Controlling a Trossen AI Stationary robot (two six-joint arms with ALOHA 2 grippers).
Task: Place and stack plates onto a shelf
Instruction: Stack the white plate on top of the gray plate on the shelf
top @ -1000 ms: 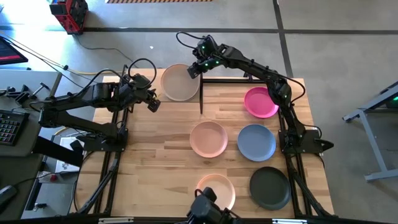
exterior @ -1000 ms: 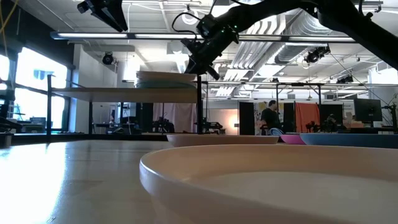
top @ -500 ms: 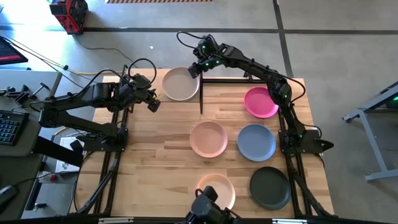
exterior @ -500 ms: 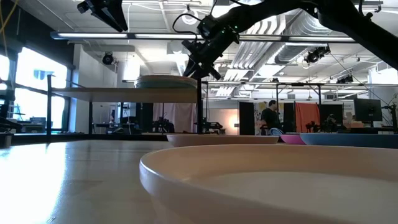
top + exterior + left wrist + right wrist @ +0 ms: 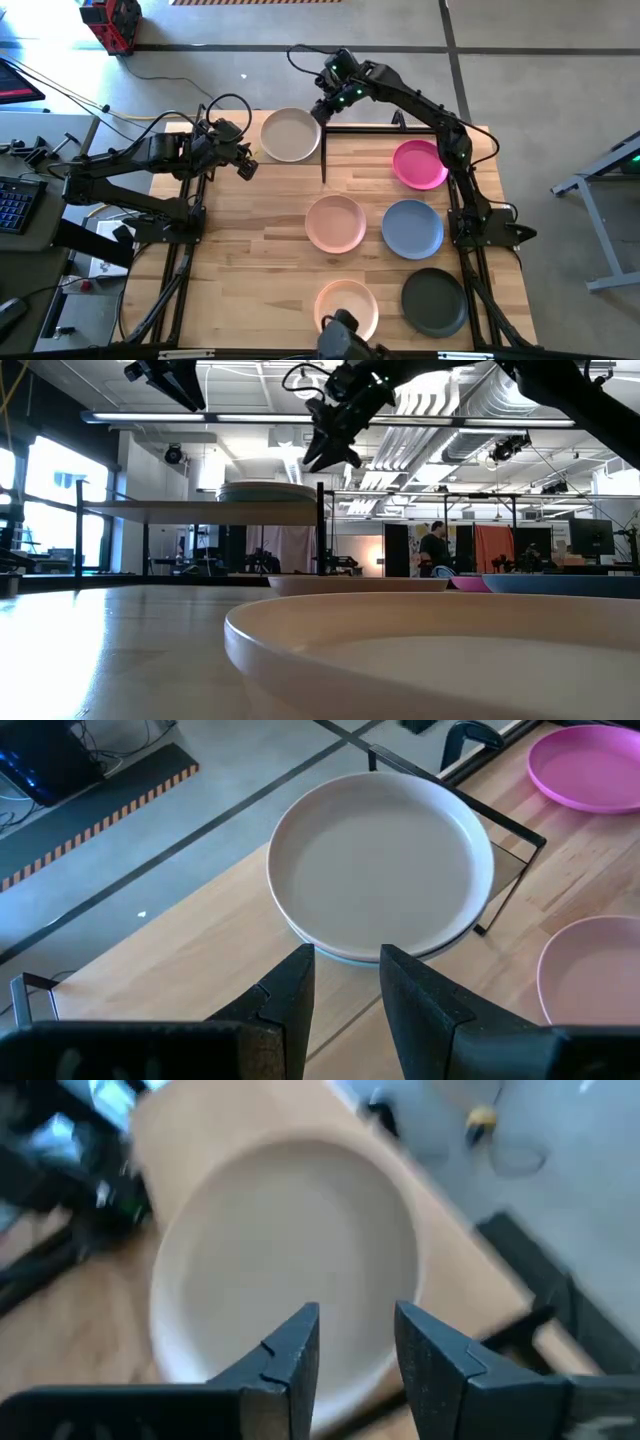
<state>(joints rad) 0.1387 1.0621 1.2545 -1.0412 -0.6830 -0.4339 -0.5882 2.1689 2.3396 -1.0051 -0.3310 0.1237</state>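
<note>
- Right gripper (image 5: 322, 108), upper centre of the high view: fingers spread, nothing between them. It now sits a little higher and further right in the frame than 1 second ago, off the beige plate (image 5: 290, 135) it was at.
- In the low view the right gripper (image 5: 335, 442) stands clear above the stack of plates (image 5: 266, 491), no contact.
- Judgement: the beige plate has just been released onto the stack on the shelf (image 5: 200, 511); this placement is done and the arm is free for the next plate.
- Left gripper (image 5: 243, 167), at left of the high view beside the shelf: fingers apart, empty, waiting.
- Count on the tabletop (image 5: 260, 250), high view: 1 magenta plate (image 5: 419, 164), 1 blue plate (image 5: 412, 228), 1 dark charcoal plate (image 5: 434, 301), 2 peach plates (image 5: 335, 222) (image 5: 347, 303). Total 5 left to shelve.
- Stack on shelf: beige plate on top, pale rim of at least 1 more beneath in the left wrist view; exact number cannot be told.
</note>
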